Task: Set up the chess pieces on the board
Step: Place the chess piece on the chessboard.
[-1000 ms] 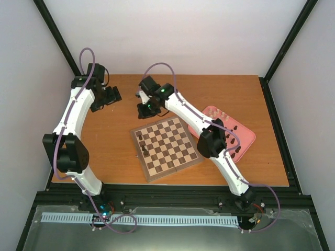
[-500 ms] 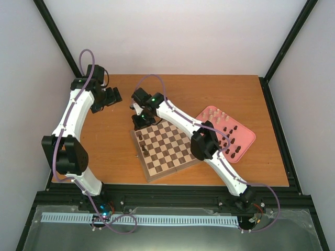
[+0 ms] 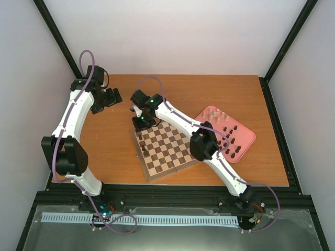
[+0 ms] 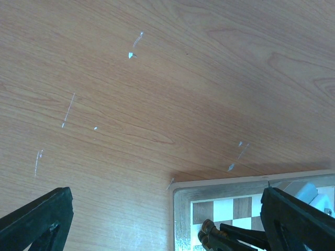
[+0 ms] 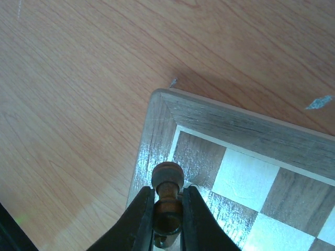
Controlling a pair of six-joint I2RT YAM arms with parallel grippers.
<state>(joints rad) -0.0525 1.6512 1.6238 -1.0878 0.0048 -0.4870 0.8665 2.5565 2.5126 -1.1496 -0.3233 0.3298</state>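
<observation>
The board (image 3: 172, 157) lies tilted at the table's middle. Three dark chess pieces (image 3: 144, 150) stand along its left edge. My right gripper (image 3: 140, 123) hovers over the board's far-left corner. In the right wrist view that gripper (image 5: 168, 191) is shut on a dark brown piece (image 5: 167, 177), whose round head pokes out above the board's border (image 5: 235, 123) beside the corner square. My left gripper (image 3: 111, 98) hangs open over bare table to the left of the board, its fingers (image 4: 36, 219) spread wide. The left wrist view shows the board corner (image 4: 180, 219) and the right gripper's tips (image 4: 235, 235).
A pink tray (image 3: 247, 142) sits right of the board, holding several cream pieces (image 3: 217, 113) and dark pieces (image 3: 230, 138). The right arm's forearm (image 3: 201, 141) stretches across the board's right side. Black frame posts stand at the table's corners.
The right gripper, still holding the dark piece, has come lower and slightly nearer over the board's far-left corner. The left arm has barely shifted.
</observation>
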